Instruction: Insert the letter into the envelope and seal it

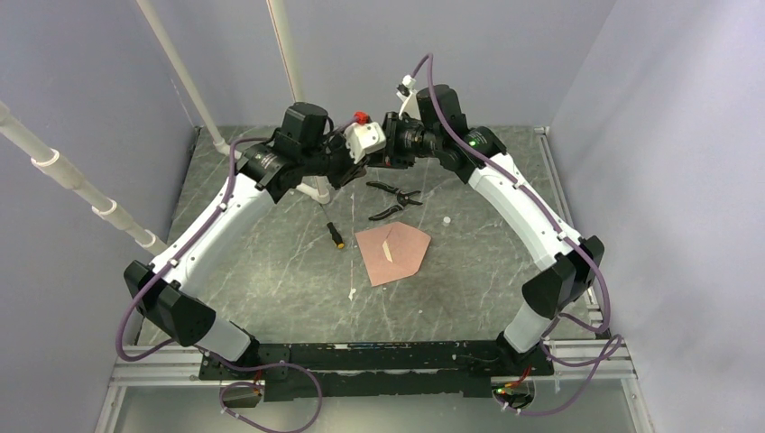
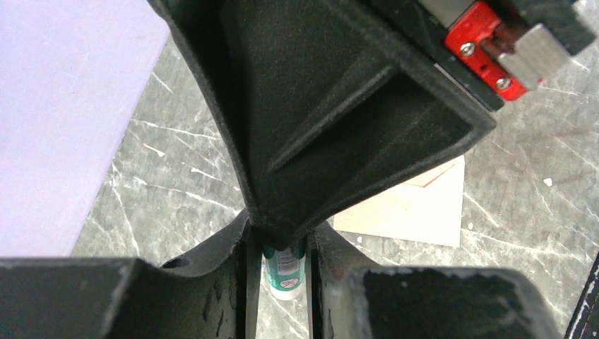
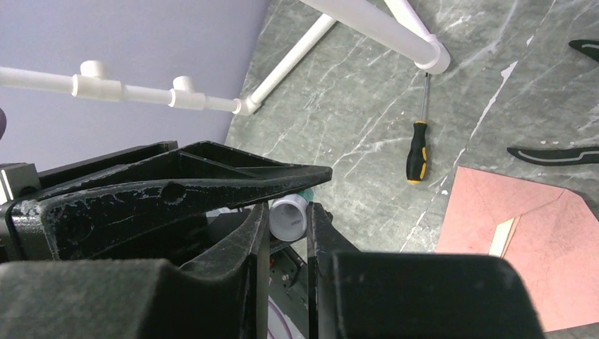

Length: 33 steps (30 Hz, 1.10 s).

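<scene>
Where the two arms meet above the far middle of the marbled table (image 1: 271, 271), both grippers are on one small glue stick (image 2: 285, 268). The left gripper (image 2: 281, 236) has its fingers drawn in on the stick's green-and-white body, seen in the left wrist view as a tube standing between the two black fingers. The right gripper (image 3: 286, 212) comes in from the opposite side, its fingers pressed against the stick's pale grey-white end (image 3: 289, 217). Its black body fills the upper part of the left wrist view, tip to tip with the left gripper. Nearer the arm bases, the pinkish-brown envelope (image 1: 392, 254) lies flat on the table, well apart from both grippers. Its pointed flap is open and aimed right, and a thin pale strip (image 1: 388, 245) shows on its inner face. Whether the letter is inside it cannot be told. Black pliers (image 1: 394, 198) lie just beyond the envelope, between it and the grippers. A screwdriver (image 3: 417, 152) with a black-and-yellow handle lies just beside the envelope's left corner, its shaft pointing toward a white pipe (image 3: 374, 28) that stands on the table.
</scene>
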Tool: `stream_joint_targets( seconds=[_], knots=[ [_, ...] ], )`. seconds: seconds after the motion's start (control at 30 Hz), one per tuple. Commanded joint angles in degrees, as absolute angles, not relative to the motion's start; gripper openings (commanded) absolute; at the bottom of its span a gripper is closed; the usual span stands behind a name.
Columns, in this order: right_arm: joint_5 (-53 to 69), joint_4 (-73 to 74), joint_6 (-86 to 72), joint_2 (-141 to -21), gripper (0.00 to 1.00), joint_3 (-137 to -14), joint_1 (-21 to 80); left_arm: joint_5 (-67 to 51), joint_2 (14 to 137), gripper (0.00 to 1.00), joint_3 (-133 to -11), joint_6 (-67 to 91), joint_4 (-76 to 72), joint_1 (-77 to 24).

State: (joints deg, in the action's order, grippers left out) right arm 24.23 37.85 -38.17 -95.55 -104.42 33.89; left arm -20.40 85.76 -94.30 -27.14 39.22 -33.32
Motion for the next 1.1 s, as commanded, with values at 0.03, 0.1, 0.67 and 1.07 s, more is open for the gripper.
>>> stream_joint_targets(
  seconds=[0.03, 0.1, 0.67, 1.07],
  knots=[
    [22.65, 40.39, -39.45, -94.15, 0.0, -105.55, 33.97, -17.59, 83.93, 0.22, -95.38, -24.62, 33.84, -34.01],
    [22.79, 40.43, -39.69, -93.33, 0.0, -105.14, 33.38, -16.84, 84.1, 0.32, -95.05, -23.68, 34.87, -33.95],
    [27.88, 38.63, -40.61, -88.87, 0.0, -100.33, 30.1, -22.73, 83.9, 0.5, -92.96, -20.03, 35.99, -31.77],
    [32.3, 35.02, -41.31, -88.41, 0.0, -98.74, 29.73, -29.55, 84.17, 0.26, -91.7, -21.15, 34.03, -31.73]
  ],
)
